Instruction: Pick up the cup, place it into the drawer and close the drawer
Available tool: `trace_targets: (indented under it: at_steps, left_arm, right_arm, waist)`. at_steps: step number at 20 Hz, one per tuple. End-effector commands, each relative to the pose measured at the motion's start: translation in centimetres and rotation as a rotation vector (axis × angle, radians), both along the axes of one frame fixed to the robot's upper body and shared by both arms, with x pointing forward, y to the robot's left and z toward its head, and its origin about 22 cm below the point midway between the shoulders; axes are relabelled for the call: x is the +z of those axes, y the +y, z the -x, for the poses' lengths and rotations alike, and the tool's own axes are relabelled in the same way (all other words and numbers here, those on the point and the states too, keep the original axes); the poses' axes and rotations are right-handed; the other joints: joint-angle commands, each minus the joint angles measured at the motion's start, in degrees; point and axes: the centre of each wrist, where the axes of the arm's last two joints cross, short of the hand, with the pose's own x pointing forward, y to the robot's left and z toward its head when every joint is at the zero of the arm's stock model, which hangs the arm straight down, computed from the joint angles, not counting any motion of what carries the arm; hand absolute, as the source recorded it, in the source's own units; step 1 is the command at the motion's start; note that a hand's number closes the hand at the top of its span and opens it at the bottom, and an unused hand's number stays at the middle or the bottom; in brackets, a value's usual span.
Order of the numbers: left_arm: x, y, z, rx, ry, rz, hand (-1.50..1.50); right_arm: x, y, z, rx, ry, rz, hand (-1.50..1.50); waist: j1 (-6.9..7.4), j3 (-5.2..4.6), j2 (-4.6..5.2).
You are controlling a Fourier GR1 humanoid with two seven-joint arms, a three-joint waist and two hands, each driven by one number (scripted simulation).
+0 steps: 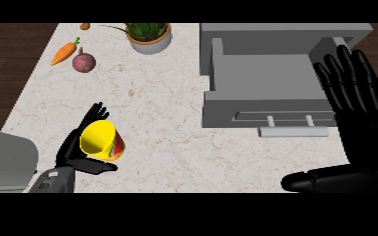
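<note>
The left hand (80, 147) is open beside the yellow cup (102, 140) near the counter's (162, 105) front-left corner; the open drawer (266, 75) lies rightward, beside the open, resting right hand (347, 80).

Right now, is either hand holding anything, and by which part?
The left hand does not hold the yellow cup yet, fingers and thumb open beside it. The right hand is open and holds nothing.
</note>
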Motion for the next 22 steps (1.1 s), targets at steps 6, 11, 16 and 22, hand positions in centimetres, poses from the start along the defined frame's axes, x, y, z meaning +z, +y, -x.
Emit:
trace_targets:
  at_steps: [6,11,16,22]
  left_arm:
    - [-1.1,-2.0,0.0,-0.138,-0.019,0.234,-1.50]
    - [0.4,-1.1,-1.8,-0.185,-0.043,0.280,1.50]
    - [0.0,-2.1,-0.8,-0.189,-0.116,0.303,1.50]
    - [-0.9,-2.6,0.2,-0.031,-0.231,0.252,1.50]
  right_arm:
    - [0.4,1.1,0.0,-0.016,0.005,0.002,-1.50]
    - [0.6,0.1,0.2,-0.003,0.011,0.006,-1.50]
    - [-0.1,-1.0,0.3,-0.026,0.016,-0.004,-1.50]
    - [0.5,-1.3,1.2,-0.008,0.003,-0.003,-1.50]
  waist:
    - [-0.08,-0.05,0.06]
    - [-0.38,-0.06,0.08]
    - [0.10,0.00,-0.05]
    - [-0.42,-0.06,0.00]
